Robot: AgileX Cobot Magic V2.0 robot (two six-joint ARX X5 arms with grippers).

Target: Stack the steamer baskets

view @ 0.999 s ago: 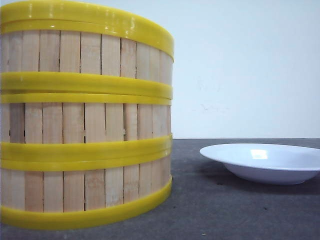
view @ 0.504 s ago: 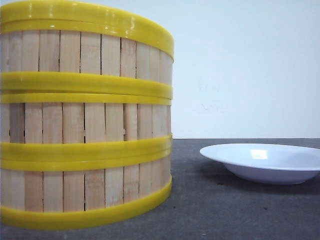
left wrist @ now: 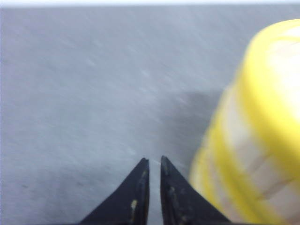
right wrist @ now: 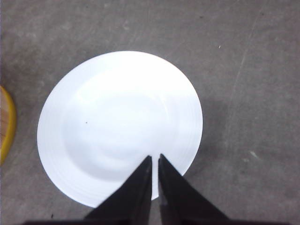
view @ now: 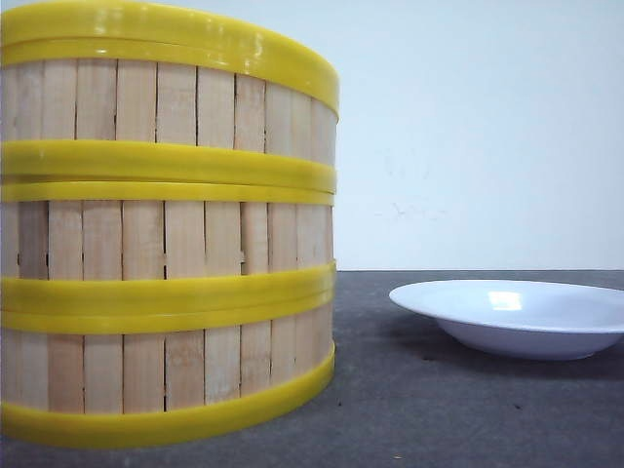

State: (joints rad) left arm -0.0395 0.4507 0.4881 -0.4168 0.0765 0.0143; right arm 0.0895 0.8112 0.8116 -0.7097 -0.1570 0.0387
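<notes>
Three steamer baskets (view: 166, 234) stand stacked one on another at the left of the front view, pale slats between yellow rims, filling the frame from top to bottom. The left wrist view shows the same stack (left wrist: 258, 136), blurred, close beside my left gripper (left wrist: 153, 160), which is shut with nothing in it above bare grey table. My right gripper (right wrist: 154, 157) is shut and empty too, hovering over the near edge of the white plate (right wrist: 108, 117). A sliver of a basket's yellow rim (right wrist: 6, 123) shows at the edge of the right wrist view.
The shallow white plate (view: 512, 317) sits on the dark grey table (view: 439, 409) to the right of the stack. A white wall stands behind the table.
</notes>
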